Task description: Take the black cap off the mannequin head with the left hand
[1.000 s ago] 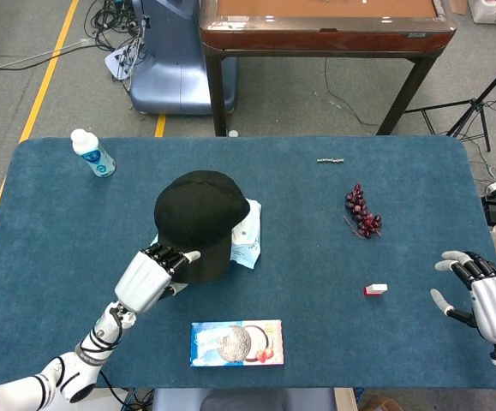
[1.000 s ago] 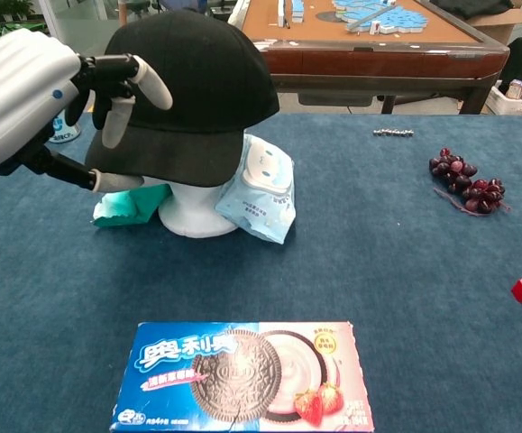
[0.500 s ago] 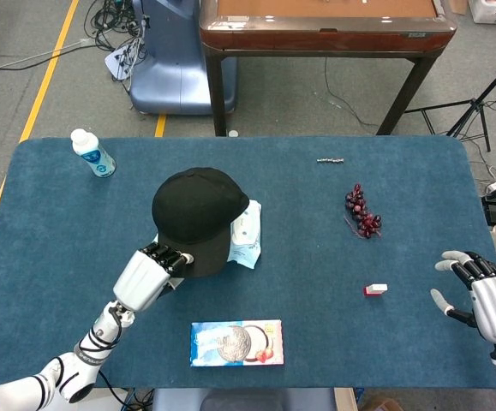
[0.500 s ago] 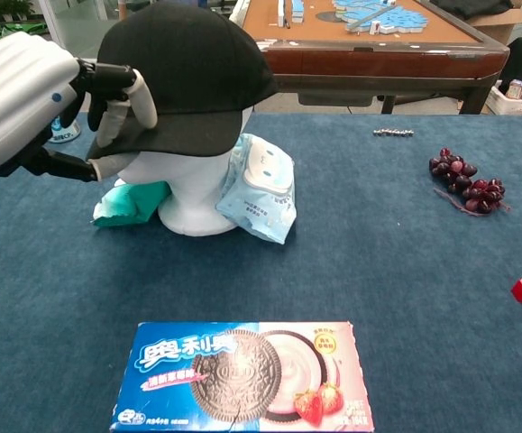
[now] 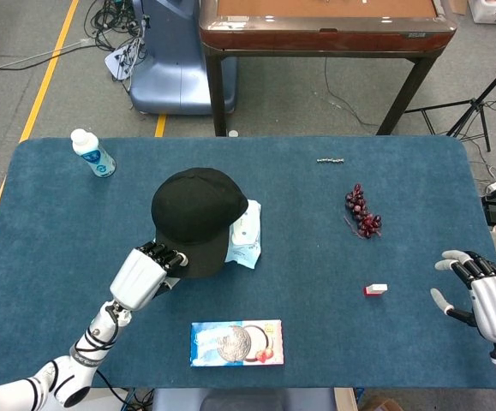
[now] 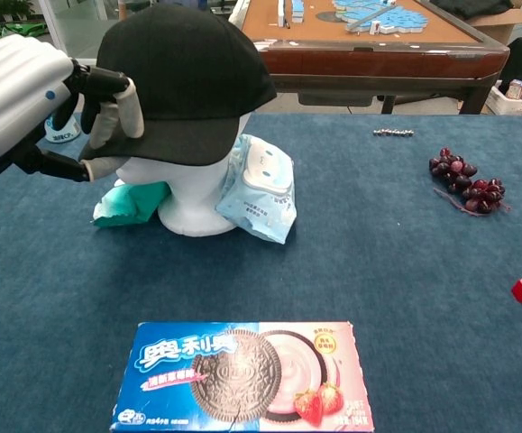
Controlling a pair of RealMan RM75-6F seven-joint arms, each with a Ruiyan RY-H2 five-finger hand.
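Chest view shows the left hand (image 6: 35, 104) pinching the brim of the black cap (image 6: 184, 77), likely to lift it from the mannequin head (image 6: 193, 194). Far from the cap, the right hand (image 5: 486, 295) rests open, holding nothing.

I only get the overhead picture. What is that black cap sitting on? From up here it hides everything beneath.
Observer: A white mannequin head; the chest view shows it under the black cap.
Visitor: Is the left hand holding the cap?
Observer: Yes, the left hand pinches the brim, thumb beneath, fingers on top.
Visitor: Anything else I miss?
Observer: A green packet lies against the head's base, on the hand's side.
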